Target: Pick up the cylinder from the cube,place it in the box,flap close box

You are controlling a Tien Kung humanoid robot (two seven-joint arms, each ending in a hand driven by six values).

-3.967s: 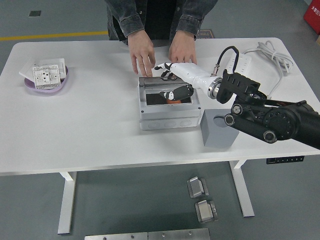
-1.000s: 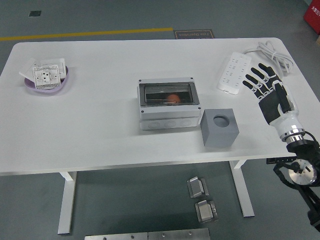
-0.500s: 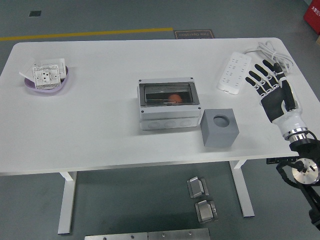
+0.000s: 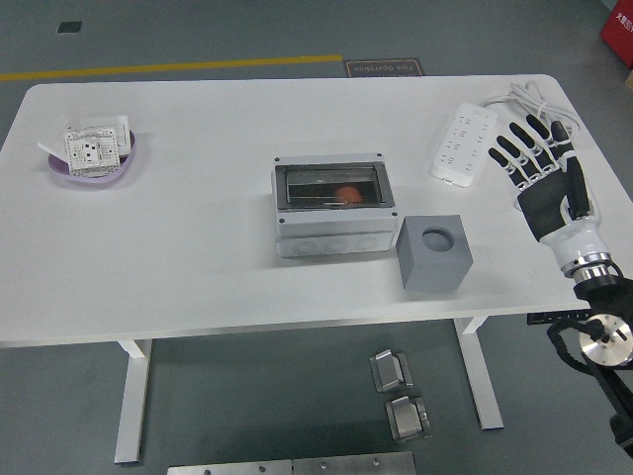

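Now we see our right hand (image 4: 542, 178) over the right end of the white surface (image 4: 198, 247), fingers (image 4: 509, 150) spread wide and straight, holding nothing. It sits just beside a white power strip (image 4: 461, 145), whose cable (image 4: 529, 102) loops toward the far right corner. Our left arm does not show.

Near the middle of the surface stands the grey box (image 4: 334, 205), its clear flap (image 4: 332, 185) lying down over the top opening. Through the flap we can make out the orange cylinder (image 4: 345, 193) inside the box, toward the right half. Just to the right of the box, at its front corner, stands the grey cube (image 4: 434, 251), with a round hole in its top face that holds nothing. Box and cube are very close; we cannot tell whether they touch.

Well apart, at the far left, a purple dish (image 4: 94, 166) carries a white socket plate (image 4: 91, 145) and some other white pieces.
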